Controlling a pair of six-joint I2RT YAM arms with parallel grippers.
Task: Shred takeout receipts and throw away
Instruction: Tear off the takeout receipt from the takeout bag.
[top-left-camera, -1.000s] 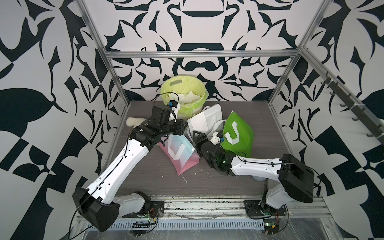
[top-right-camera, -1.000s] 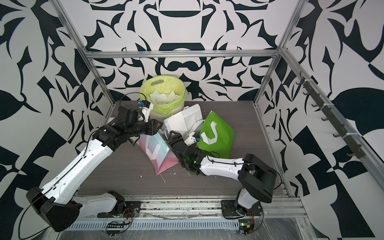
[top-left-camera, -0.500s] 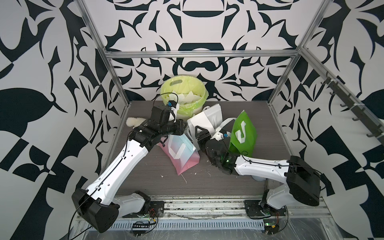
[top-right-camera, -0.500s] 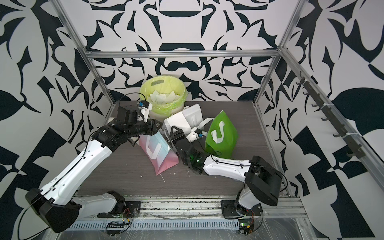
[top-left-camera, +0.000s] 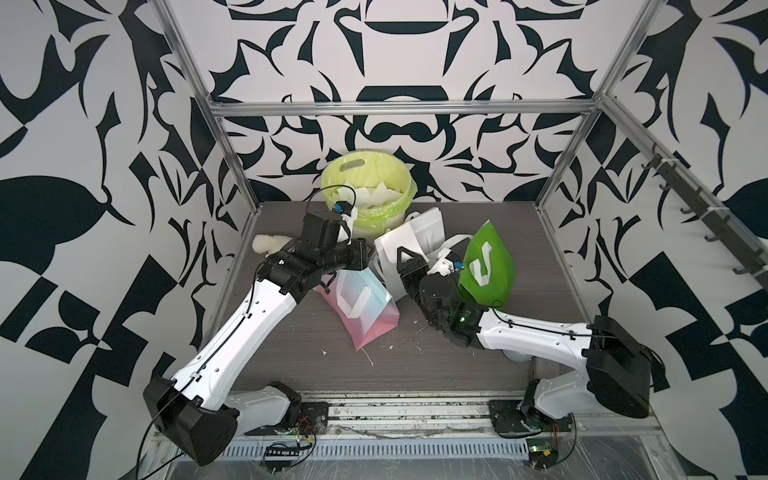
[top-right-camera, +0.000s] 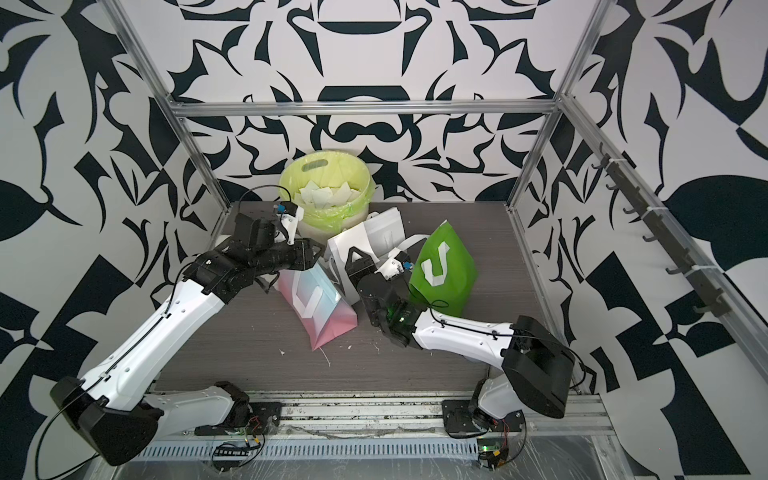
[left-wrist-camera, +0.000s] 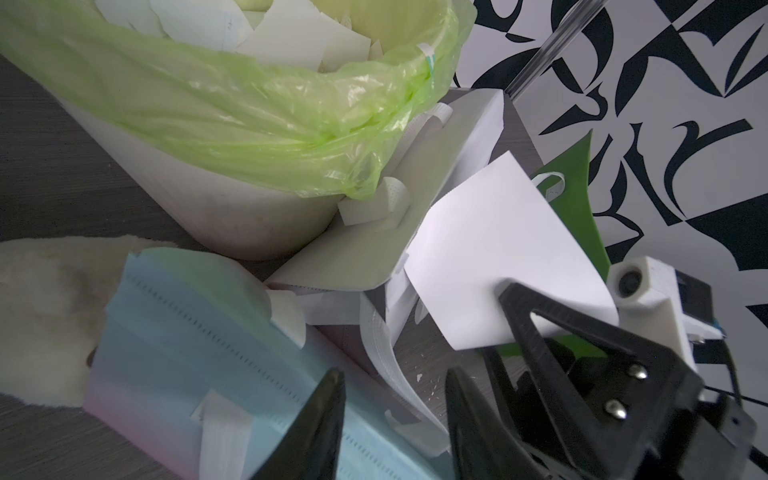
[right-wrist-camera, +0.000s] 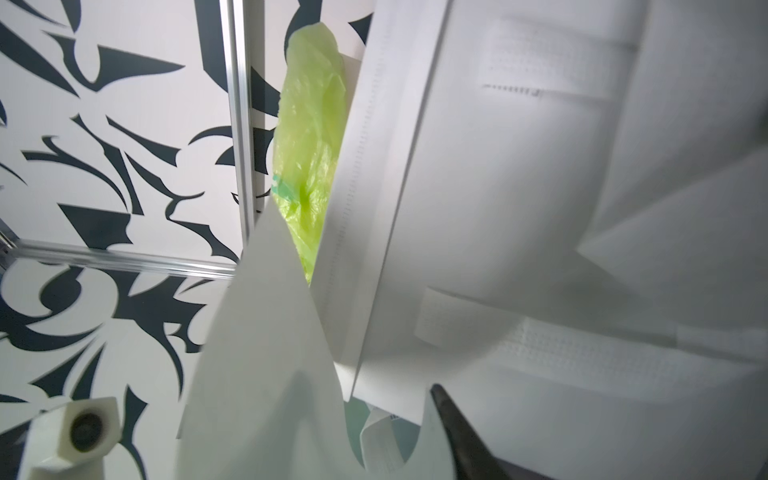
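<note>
Patterned walls (top-left-camera: 399, 54), white with bold black leaf shapes, closed the cell on three sides. The back one rose well beyond the left gripper (top-left-camera: 365, 257). Silver aluminium bars (top-left-camera: 399, 109) framed the corners. Beneath that gripper lay a dark grey wood-grain floor (top-left-camera: 299, 365). A rail of dark hooks (top-left-camera: 715, 226) lined the wall far to its right. The light was soft and even.

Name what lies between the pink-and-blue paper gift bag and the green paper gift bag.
In both top views: the right gripper and, behind it, the white paper gift bag. The left wrist view shows the gripper pinching a white paper sheet.
</note>
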